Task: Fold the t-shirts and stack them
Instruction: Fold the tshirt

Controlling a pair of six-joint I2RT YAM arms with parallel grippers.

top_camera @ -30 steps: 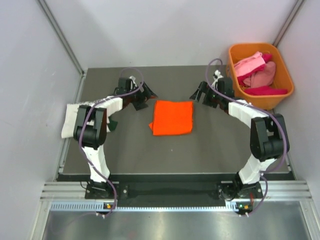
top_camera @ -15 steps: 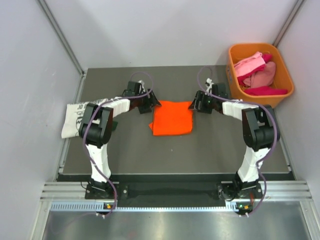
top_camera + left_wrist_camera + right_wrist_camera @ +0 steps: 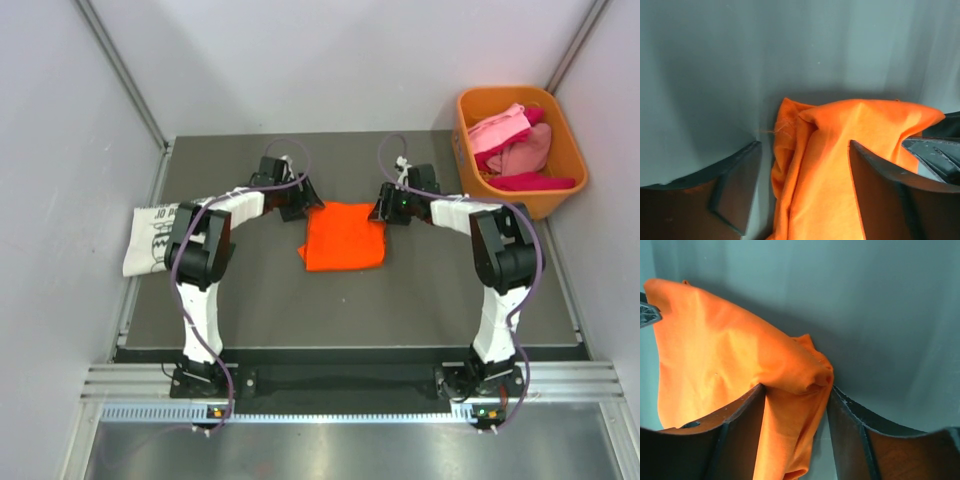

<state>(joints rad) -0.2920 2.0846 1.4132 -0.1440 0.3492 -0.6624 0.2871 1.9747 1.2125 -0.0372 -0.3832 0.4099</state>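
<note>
Grey table top [image 3: 420, 290] lies under it all. The left gripper [image 3: 802, 150] has its jaws partly spread around one far corner of the orange t-shirt [image 3: 345, 240], with a small gap on one side. The right gripper [image 3: 796, 390] is half open around the other far corner, and the cloth is bunched up there. A second ago both grippers were near those corners with jaws wide. Now they have come in and are less open. The shirt lies mid-table, and I think a fold comes next. The white printed t-shirt [image 3: 150, 240] waits at the left edge.
</note>
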